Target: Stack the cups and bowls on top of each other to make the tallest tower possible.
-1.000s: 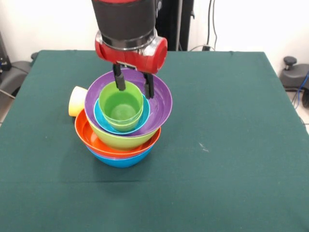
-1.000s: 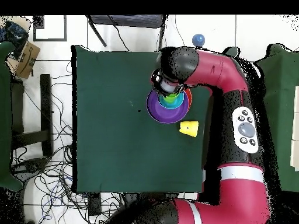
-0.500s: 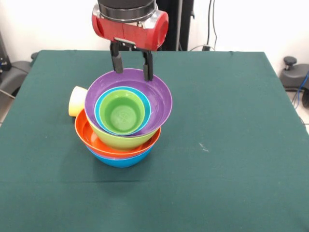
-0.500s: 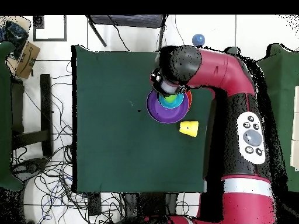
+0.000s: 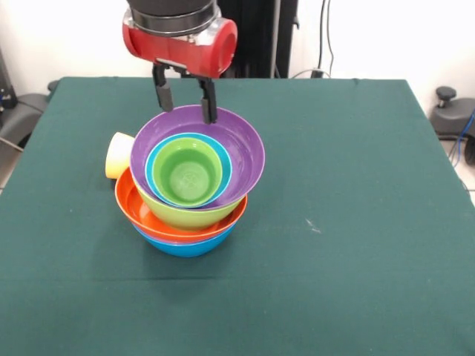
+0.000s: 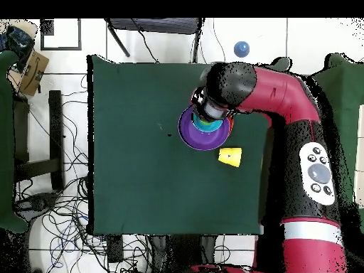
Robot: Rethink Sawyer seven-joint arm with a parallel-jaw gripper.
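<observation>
The tower stands left of the table's middle: a blue bowl point(image 5: 185, 246) at the bottom, then an orange bowl point(image 5: 141, 215), a lime green bowl point(image 5: 178, 215), a purple bowl point(image 5: 245, 159), a small cyan bowl point(image 5: 153, 176) and a light green cup point(image 5: 188, 173) nested upright on top. The tower also shows in the overhead view point(image 6: 202, 131). A pale yellow cup point(image 5: 117, 155) lies on its side on the table just left of the tower; it also shows in the overhead view point(image 6: 229, 156). My gripper point(image 5: 185, 104) hangs open and empty above the purple bowl's far rim.
The green table cloth point(image 5: 356, 185) spreads wide to the right of the tower. My red arm point(image 6: 284, 92) reaches over the table's edge in the overhead view. Cables and a box lie on the floor beside the table.
My gripper let go of the light green cup, rose out of the tower and shifted left in the front view. The cup stays nested in the cyan bowl.
</observation>
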